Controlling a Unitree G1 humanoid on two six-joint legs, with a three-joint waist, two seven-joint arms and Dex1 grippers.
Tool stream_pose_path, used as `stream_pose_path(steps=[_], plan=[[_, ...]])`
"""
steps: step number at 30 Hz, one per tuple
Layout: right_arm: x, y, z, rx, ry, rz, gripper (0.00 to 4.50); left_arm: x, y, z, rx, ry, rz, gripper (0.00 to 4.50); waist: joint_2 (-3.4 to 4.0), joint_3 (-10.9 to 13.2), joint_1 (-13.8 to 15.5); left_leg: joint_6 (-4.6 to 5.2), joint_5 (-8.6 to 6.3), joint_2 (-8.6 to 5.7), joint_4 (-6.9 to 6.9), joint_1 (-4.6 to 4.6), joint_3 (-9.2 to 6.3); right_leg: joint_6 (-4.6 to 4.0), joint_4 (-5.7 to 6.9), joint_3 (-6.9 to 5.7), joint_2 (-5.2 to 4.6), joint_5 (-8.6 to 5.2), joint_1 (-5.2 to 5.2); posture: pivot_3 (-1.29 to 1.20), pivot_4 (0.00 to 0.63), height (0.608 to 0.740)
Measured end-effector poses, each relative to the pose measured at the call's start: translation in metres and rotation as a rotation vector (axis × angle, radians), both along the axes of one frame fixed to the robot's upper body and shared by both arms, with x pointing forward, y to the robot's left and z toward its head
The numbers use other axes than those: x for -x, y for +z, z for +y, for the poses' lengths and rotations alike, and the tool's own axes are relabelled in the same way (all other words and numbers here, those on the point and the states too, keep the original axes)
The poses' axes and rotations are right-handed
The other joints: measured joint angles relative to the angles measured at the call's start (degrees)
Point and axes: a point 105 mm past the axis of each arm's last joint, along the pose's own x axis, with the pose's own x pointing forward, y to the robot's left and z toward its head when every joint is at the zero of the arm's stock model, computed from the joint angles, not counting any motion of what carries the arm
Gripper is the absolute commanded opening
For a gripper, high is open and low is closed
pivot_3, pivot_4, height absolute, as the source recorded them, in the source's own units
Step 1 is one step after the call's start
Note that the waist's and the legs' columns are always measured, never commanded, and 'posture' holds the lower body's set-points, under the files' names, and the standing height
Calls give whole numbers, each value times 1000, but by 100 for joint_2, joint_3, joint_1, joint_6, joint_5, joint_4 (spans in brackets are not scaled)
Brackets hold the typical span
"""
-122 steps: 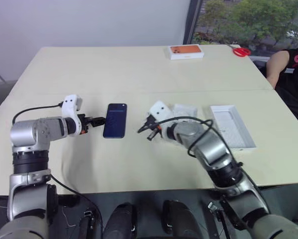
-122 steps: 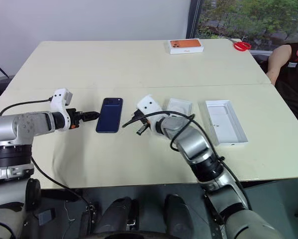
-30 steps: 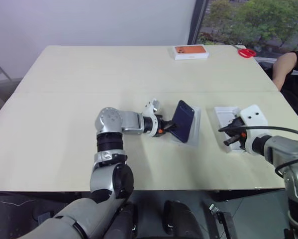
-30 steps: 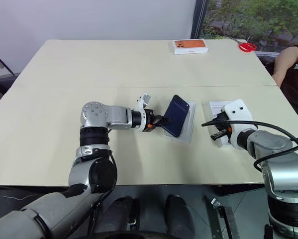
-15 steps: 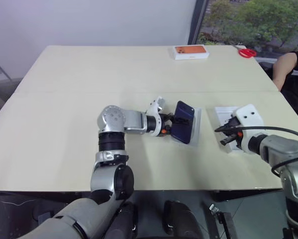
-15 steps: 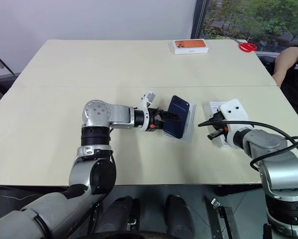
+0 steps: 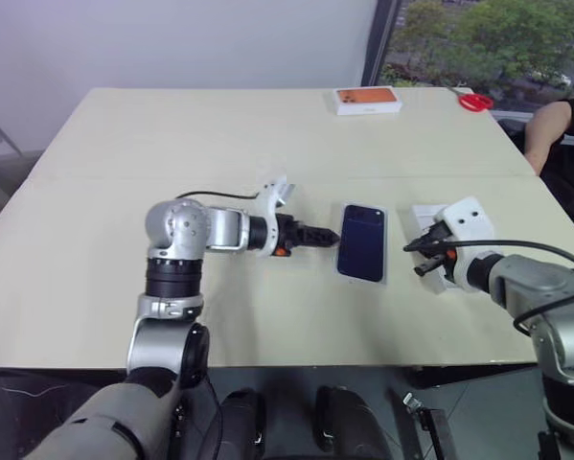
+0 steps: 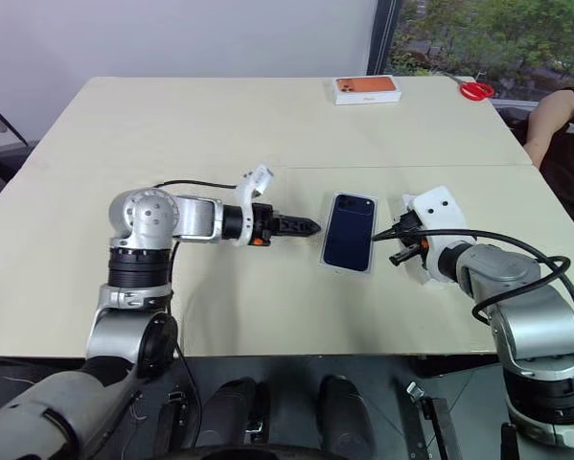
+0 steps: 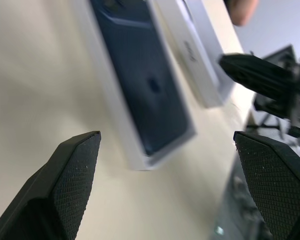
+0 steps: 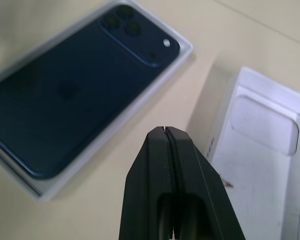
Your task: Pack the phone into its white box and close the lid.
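A: What's on the table [image 7: 124, 144] besides the task items?
B: Far edge, an orange-printed box [image 7: 367, 99], and red scissors [image 7: 469, 100] further right near the corner. A person's arm [image 7: 545, 125] sits past the right edge by the window. None of it is near the work area.

A: Anything in the way of the arms?
B: No. A bare strip of table lies between the left gripper [image 8: 306, 227] and the white box [image 8: 365, 265]. A black cable [image 7: 210, 194] loops over the left arm, clear of everything on the table.

A: Left arm pose?
B: It reaches across from the left, forearm about level, fingers pointing right at the box. The tips stop just short of the box's left side, not touching. In the left wrist view the two fingers [image 9: 69, 180] stand wide apart with nothing between them.

A: Where's the phone [image 7: 362, 241]?
B: It lies flat in the white box, back up, camera cluster at the far end. The box sits mid-table, between the two grippers.

A: And the right side?
B: The lid [image 10: 270, 150] lies inside-up just right of the box, close beside it. The right gripper [image 7: 408, 245] hangs over the lid's near-left part, pointing left toward the box. Its fingers [image 10: 172, 180] are pressed together, holding nothing. The lid is not on the box.
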Motion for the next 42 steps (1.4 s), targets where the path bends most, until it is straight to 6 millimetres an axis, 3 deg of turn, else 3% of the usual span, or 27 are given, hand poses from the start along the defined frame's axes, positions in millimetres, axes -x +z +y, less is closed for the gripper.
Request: stream_pose_path(steps=[2, 5, 9, 12, 19, 25, 42], plan=[[-1, 2, 0, 2, -1, -4, 0, -13, 5, 17, -7, 76, -69, 4450, 0, 0, 0, 0, 0, 0, -1, 0, 0, 0, 0, 0, 0, 0, -1, 0, 150, 740], [-2, 1, 2, 5, 10, -2, 0, -26, 3, 40, -53, 160, -179, 3594, 1, -1, -1, 0, 0, 0, -1, 0, 1, 0, -1, 0, -4, 0, 0, 0, 150, 740], [-4, 0, 3, 5, 13, 6, 0, -22, -20, 48, -193, 121, -286, 1616, 1, -1, 19, 0, 0, -1, 0, 0, 3, -3, -3, 1, -9, 0, 2, 0, 150, 740], [-4, -7, 7, 52, 31, 37, 0, -13, -28, 35, -310, -24, -412, 53, 1, -1, 22, 2, -1, -4, 1, -1, 3, -25, -9, 5, -14, -13, 5, 0, 150, 740], [1, -35, 12, 144, 51, 123, 0, 6, -51, -5, -424, -333, -572, 15, 1, -1, 1, 9, -5, -1, 1, -1, 5, -26, -11, 5, -11, -13, 5, 0, 150, 740], [3, -50, 24, 131, 64, 160, 0, 21, -60, -40, -402, -534, -613, 15, 1, 0, 3, 18, -9, -1, 5, -2, 8, -4, -11, 0, -7, -2, 6, 0, 150, 740], [15, -53, 40, 106, 139, 178, 0, 42, -64, -46, -337, -724, -573, 15, 1, 0, -5, 21, -10, 3, 8, -1, 8, 1, -7, 0, -1, -1, 5, 0, 150, 740]])
